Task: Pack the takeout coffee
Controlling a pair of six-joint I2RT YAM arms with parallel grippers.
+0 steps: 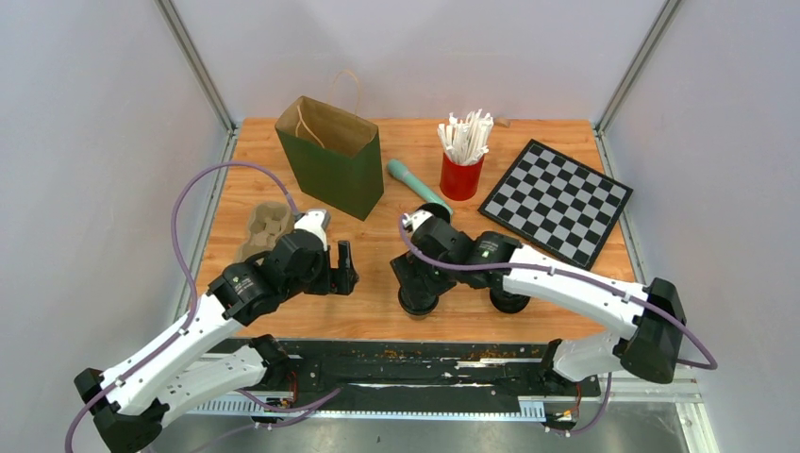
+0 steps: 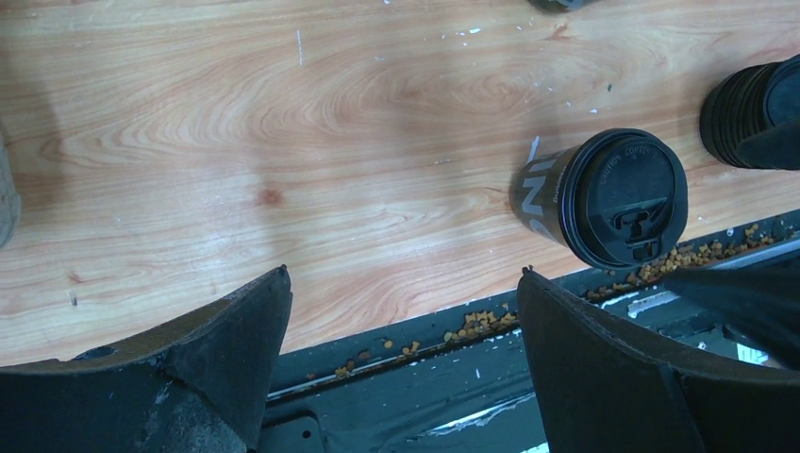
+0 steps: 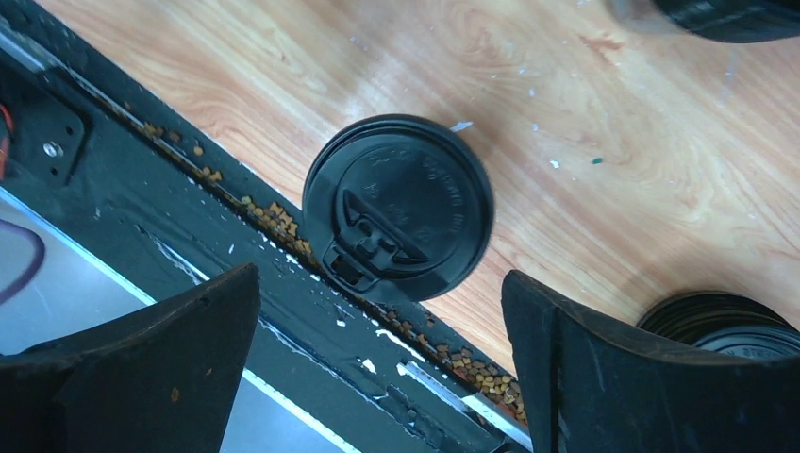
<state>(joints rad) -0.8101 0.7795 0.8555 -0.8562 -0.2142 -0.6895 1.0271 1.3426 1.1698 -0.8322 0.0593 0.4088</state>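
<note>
A black takeout coffee cup (image 1: 418, 302) with a black lid stands at the table's near edge. It shows in the right wrist view (image 3: 396, 208) and the left wrist view (image 2: 618, 196). A stack of black lids (image 1: 509, 302) stands to its right (image 3: 731, 326) (image 2: 755, 109). My right gripper (image 1: 413, 274) (image 3: 380, 274) is open and hovers just above the cup. My left gripper (image 1: 344, 264) (image 2: 404, 272) is open and empty, left of that cup. A green paper bag (image 1: 330, 156) stands open at the back. A cardboard cup carrier (image 1: 264, 226) lies at the left.
A red cup of white stirrers (image 1: 462, 160), a teal handle-shaped object (image 1: 418, 184) and a checkerboard (image 1: 557, 200) sit at the back right. Crumbs line the black rail (image 2: 472, 326) along the table's near edge. A dark round object (image 3: 726, 11) shows at the right wrist view's top edge.
</note>
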